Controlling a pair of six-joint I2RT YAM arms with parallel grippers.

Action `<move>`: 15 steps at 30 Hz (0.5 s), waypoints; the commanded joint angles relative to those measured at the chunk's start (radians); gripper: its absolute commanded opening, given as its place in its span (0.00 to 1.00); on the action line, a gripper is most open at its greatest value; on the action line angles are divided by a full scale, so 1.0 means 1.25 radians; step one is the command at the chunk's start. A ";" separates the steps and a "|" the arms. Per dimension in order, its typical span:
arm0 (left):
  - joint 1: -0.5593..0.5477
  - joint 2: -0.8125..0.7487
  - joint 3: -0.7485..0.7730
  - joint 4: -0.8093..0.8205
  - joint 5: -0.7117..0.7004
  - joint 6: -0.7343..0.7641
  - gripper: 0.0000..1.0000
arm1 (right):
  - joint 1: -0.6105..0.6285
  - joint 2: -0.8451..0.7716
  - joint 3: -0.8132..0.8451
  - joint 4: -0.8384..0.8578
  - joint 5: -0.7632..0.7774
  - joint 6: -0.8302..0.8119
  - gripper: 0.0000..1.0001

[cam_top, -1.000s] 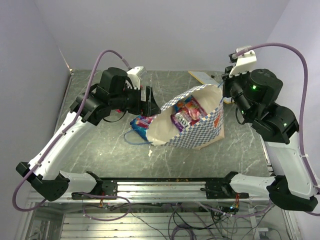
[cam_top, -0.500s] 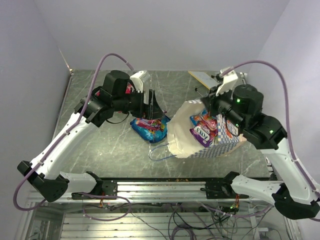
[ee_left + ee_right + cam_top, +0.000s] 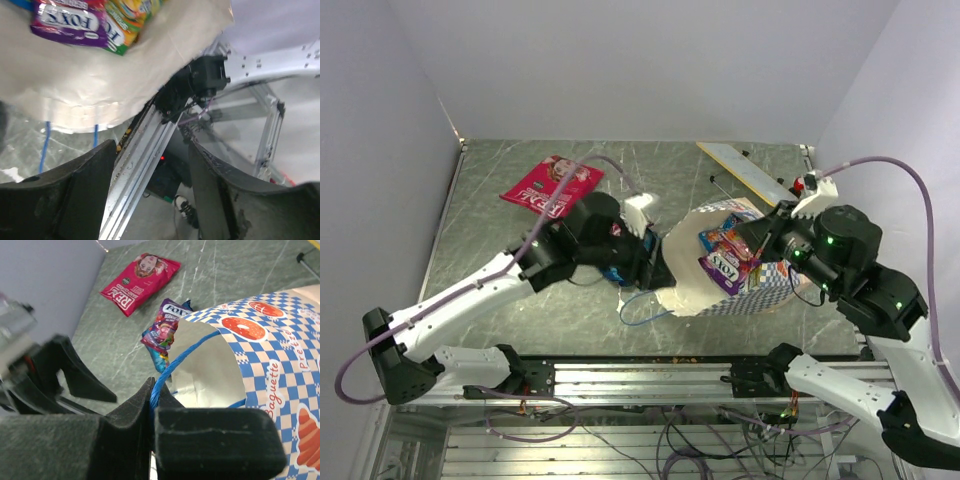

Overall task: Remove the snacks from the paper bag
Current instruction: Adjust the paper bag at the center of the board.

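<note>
Left hand [image 3: 150,147] drops to the paper bag [image 3: 682,278] mouth, jaws apart, empty | right hand [image 3: 151,407] pinches its blue handle [image 3: 175,362], 4 o'clock | we log red-pink packet [image 3: 552,186], blue packet, purple packet out; others [image 3: 728,262] inside

The paper bag [image 3: 760,292] lies tipped on the worktop [image 3: 485,225] with its mouth facing left. The left end effector [image 3: 655,270], fingers apart, stands right at that mouth and takes up most of the way in. Packets [image 3: 725,258] lie deeper in the bag. The right end effector [image 3: 152,410], clamped on the string handle [image 3: 185,352], blocks the bag's right side together with its arm. A blue packet [image 3: 162,332] with a purple one on it lies just left of the mouth and a red packet [image 3: 552,186] at the back left, with bare worktop between them. A card strip [image 3: 745,170] lies behind the bag.
</note>
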 commanded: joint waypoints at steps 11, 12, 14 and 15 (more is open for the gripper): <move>-0.195 0.175 -0.107 0.341 -0.413 0.127 0.28 | 0.001 0.014 0.007 -0.012 0.005 0.163 0.00; -0.196 0.200 -0.104 0.365 -0.429 0.133 0.27 | 0.001 0.031 0.018 -0.013 0.001 0.157 0.00; -0.198 0.250 -0.091 0.393 -0.452 0.136 0.23 | 0.000 0.064 0.044 -0.024 -0.003 0.139 0.00; -0.200 0.277 -0.085 0.409 -0.460 0.143 0.22 | 0.000 0.082 0.056 -0.026 -0.007 0.127 0.00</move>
